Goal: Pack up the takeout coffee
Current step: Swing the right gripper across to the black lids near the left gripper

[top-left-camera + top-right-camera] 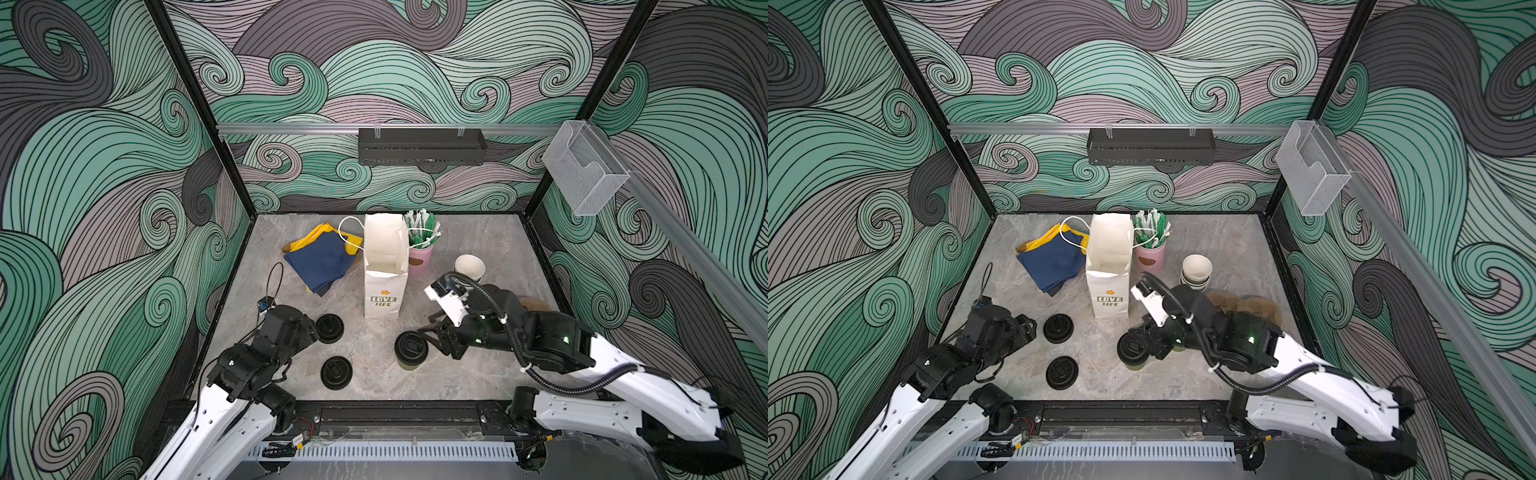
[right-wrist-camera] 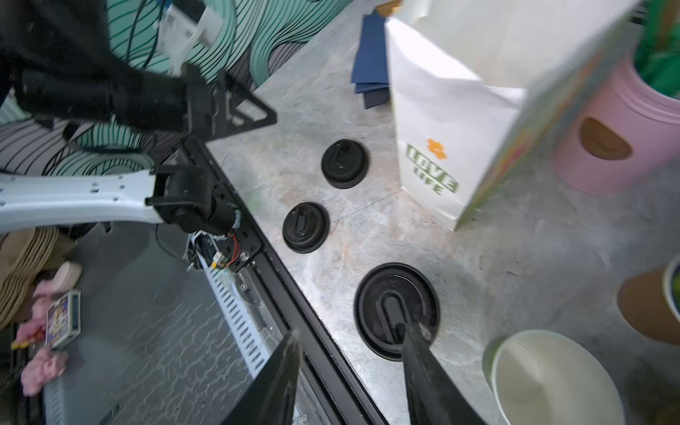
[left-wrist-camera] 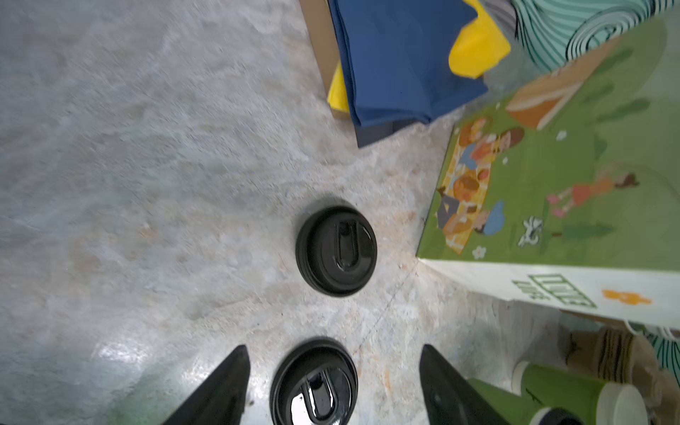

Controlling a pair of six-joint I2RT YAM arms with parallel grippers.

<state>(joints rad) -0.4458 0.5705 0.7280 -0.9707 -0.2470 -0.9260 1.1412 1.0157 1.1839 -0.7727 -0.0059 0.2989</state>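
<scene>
Both grippers look released from here.

Left gripper (image 3: 333,349): fingers spread wide. In its wrist view the first loose lid (image 3: 314,382) shows between them with bare table on either side, so it grips nothing. The second loose lid (image 3: 336,250) lies further out, near a bottom corner of the paper bag (image 3: 552,220). Both lids lie flat.

Right gripper (image 2: 355,331): fingers apart, nothing clamped between them. One fingertip (image 2: 423,353) overlaps the lid rim of the lidded green cup (image 2: 396,311) in the wrist view. I can't tell whether it touches.

In both top views the lidded green cup stands upright on the table (image 1: 374,386). It is in front of the bag, off its right front corner and apart from it, and the right gripper sits just beside it on the right.

The lidless green cup (image 2: 544,379) is upright with its white inside showing, just beside the lidded one. In the top views the right arm covers most of it.

The bag stands upright with its mouth open and "LOVE LIFE" facing me. Blue and yellow napkins (image 1: 320,259) lie to its left and a pink cup of stirrers (image 1: 420,259) is just beside its right. A stack of lidless cups (image 1: 469,268) stands further right.
</scene>
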